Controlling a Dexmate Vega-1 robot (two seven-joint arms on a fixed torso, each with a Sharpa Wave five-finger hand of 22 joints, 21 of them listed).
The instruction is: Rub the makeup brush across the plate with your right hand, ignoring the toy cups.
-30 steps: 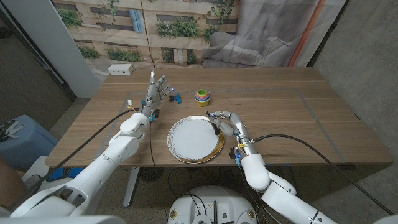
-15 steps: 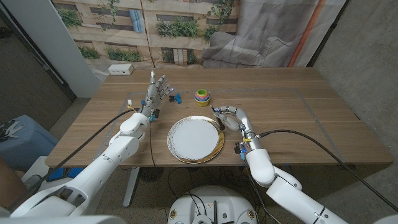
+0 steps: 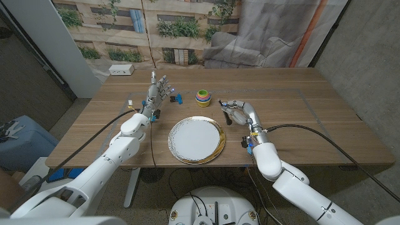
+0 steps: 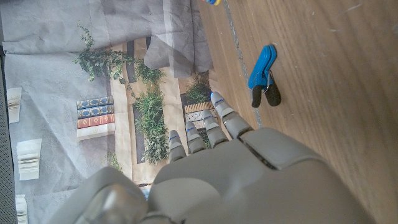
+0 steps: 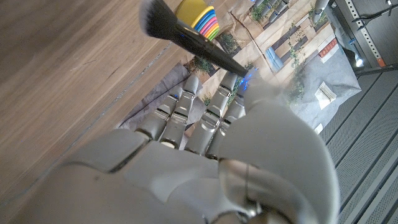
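Observation:
A round white plate with a gold rim [image 3: 172, 139] lies near the table's front edge. My right hand [image 3: 238, 112] is off the plate, just past its far right rim. In the right wrist view this hand [image 5: 205, 155] pinches a black makeup brush [image 5: 186, 38] by its handle, and the dark bristles stick out over bare wood. The stacked toy cups [image 3: 203, 97] [image 5: 194, 15] stand beyond the plate, left of the right hand. My left hand [image 3: 157, 92] [image 4: 211, 168] stands upright at the far left with its fingers apart, holding nothing.
A blue clip [image 3: 177, 97] [image 4: 262, 74] lies on the wood beside the left hand. A white box [image 3: 121, 70] sits at the table's far left edge. Bare wood stretches to the right of the right hand.
My right hand has moved with the brush from over the plate's right rim to the right and farther back, off the plate. The left hand has stayed put.

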